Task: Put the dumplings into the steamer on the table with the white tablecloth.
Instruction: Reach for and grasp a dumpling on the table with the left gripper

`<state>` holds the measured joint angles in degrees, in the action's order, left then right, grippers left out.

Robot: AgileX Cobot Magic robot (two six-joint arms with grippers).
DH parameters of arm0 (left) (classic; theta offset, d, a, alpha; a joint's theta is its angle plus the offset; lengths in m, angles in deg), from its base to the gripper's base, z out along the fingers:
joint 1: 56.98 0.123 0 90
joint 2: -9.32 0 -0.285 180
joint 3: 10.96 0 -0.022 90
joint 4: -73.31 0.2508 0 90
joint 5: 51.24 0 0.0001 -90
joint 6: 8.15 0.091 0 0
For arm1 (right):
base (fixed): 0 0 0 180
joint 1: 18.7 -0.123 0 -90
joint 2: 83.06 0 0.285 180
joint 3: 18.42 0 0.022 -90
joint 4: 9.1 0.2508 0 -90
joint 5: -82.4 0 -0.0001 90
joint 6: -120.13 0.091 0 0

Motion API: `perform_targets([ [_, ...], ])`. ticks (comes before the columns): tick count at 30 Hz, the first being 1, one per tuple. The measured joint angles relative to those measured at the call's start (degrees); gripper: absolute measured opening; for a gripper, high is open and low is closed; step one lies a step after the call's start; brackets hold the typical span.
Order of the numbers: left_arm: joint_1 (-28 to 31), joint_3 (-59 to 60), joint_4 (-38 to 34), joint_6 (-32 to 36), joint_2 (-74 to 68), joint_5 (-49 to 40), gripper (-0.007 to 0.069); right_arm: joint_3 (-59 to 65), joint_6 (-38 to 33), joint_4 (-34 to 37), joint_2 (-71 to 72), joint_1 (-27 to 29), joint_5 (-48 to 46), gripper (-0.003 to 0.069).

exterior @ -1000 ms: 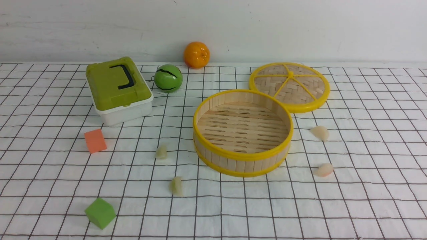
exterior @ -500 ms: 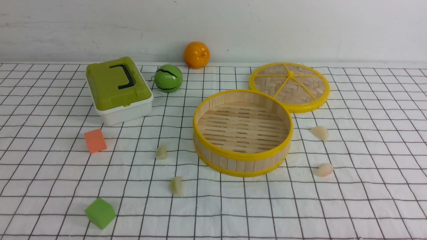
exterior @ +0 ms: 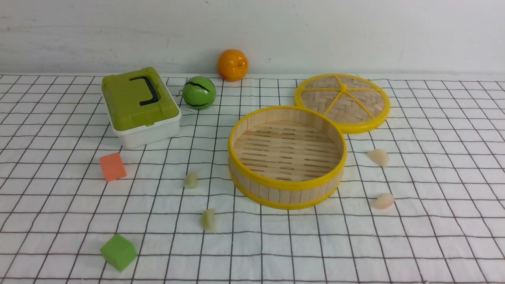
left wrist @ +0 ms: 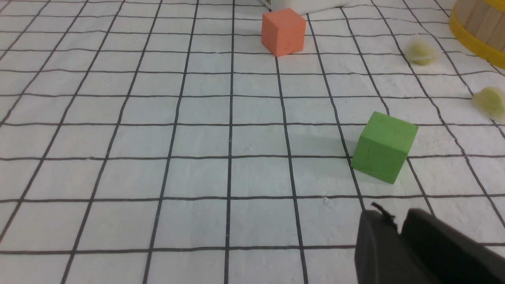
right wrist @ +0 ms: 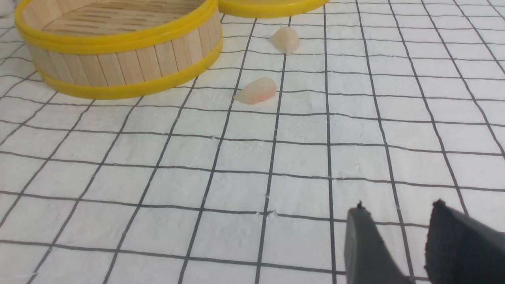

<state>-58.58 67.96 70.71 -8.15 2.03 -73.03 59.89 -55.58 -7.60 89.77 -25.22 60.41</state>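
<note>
The white gridded counter (exterior: pixel 434 244) carries the steamer (exterior: pixel 287 197). The green dumplings (exterior: pixel 191 180) lie on its left and the pinkish dumplings (exterior: pixel 378 157) on its right, all outside it. The left claw (left wrist: pixel 396 219) is pinched together, and the right claw (right wrist: pixel 398 205) is narrowly parted.

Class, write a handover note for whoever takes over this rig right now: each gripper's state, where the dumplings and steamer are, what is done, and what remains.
The left gripper has its fingers together and holds nothing; the green cube is just ahead of it.
The right gripper has its fingers apart and is empty.
The steamer stands open and empty mid-table, with its lid behind it to the right.
The pale green dumplings lie on the tablecloth left of the steamer, the whitish-pink dumplings right of it.
Done: nothing placed.
Left: all four dumplings go in.
</note>
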Motion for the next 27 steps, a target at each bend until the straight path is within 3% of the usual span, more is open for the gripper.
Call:
perform_targets([
  [11,0.0,0.0,0.0,0.0,0.0,1.4,0.0092,0.0,0.0,0.0,0.0,0.0,0.0,0.024],
  [15,0.0,0.0,0.0,0.0,0.0,6.64,0.0093,0.0,0.0,0.0,0.0,0.0,0.0,0.024],
  [27,0.0,0.0,-0.05,0.0,0.0,33.48,0.0097,0.34,0.0,-2.54,0.0,0.0,3.26,0.024],
])
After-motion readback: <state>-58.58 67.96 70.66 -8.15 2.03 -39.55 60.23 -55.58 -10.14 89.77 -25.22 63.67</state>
